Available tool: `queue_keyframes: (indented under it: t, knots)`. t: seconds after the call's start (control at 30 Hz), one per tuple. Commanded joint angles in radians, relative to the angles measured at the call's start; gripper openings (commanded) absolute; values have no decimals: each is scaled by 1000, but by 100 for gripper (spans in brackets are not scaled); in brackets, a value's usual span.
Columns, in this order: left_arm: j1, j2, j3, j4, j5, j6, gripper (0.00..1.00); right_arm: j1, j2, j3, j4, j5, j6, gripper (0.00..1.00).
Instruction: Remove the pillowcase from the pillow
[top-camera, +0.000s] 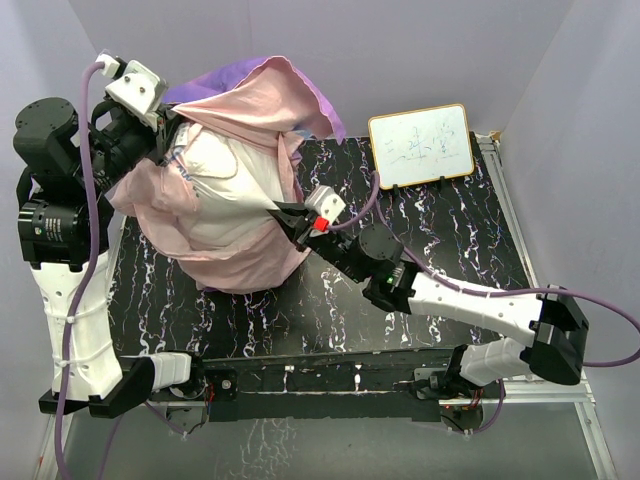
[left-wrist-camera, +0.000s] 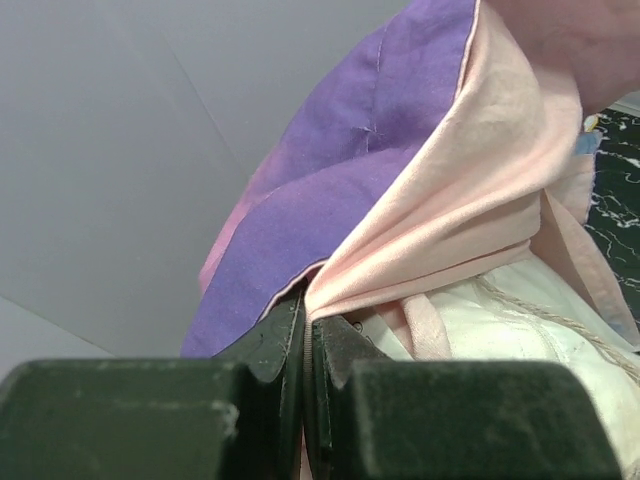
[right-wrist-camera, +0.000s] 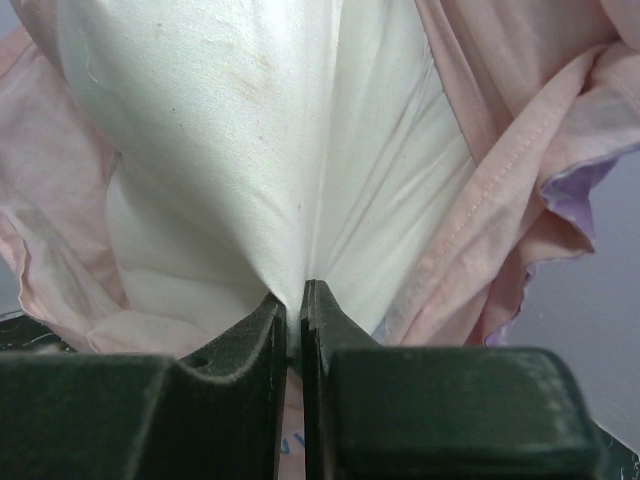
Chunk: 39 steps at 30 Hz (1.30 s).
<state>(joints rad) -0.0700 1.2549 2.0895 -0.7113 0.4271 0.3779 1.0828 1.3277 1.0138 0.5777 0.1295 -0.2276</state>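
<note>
Fabric hides most of the pillow (top-camera: 235, 190). It shows only as a white bulge in the middle of the heap at the far left of the tabletop (top-camera: 450, 260). Its edges and corners are wrapped by the pillowcase (top-camera: 255, 105), so its outline cannot be traced. The pillowcase lies mostly pale-pink side out, with a purple strip along its raised far edge near the wall. A scrap of print shows but is too small to make out.

At the heap's far left, the left pincer (left-wrist-camera: 305, 330) is clamped on an edge of the pillowcase, where the purple and pink faces meet. From above, its tips are lost behind the arm and cloth.

On the heap's near right, the right pincer (right-wrist-camera: 294, 300) is closed tight on a pinch of white pillow fabric. This fans up from the tips in taut creases, with pink cloth on either side. How far the fabric runs between the fingers is hidden.

A whiteboard (top-camera: 420, 145) stands at the far side, well apart from the heap, its scribbles too faint to read.
</note>
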Motion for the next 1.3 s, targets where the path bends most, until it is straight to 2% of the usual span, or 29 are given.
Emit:
queue_keyframes:
  t: [0.0,0.1,0.13,0.17,0.2,0.3,0.4,0.57,0.8,0.87,0.97,1.27]
  knots:
    - [32,-10,72,99,-82,-45,0,-34,-40,-73,-234,154,30,8]
    - [32,40,101,-30,37,-139,0,-34,-90,-82,-247,109,-20,8]
    - [32,49,95,-62,86,-173,0,-34,-110,-83,-238,67,-35,13]
    - [33,55,81,-85,134,-209,0,-34,-128,-75,-233,27,-48,34]
    - [32,59,65,-95,172,-249,0,-34,-140,-52,-239,-15,-66,50]
    - [32,69,15,-78,274,-347,0,-32,-134,86,-366,-120,-123,64]
    - [32,92,6,-60,353,-437,0,-22,-111,222,-470,-204,-174,68]
    - [31,109,6,-32,449,-559,0,15,-57,332,-510,-225,-246,71]
    - [32,118,-4,-36,458,-564,0,42,30,445,-543,-205,-305,74]
    - [31,118,-17,-33,459,-563,0,52,52,468,-543,-188,-326,77]
    - [33,118,-27,-27,465,-568,0,87,94,502,-538,-122,-396,87]
    - [32,74,-62,-52,436,-506,0,225,84,470,-404,69,-549,98]
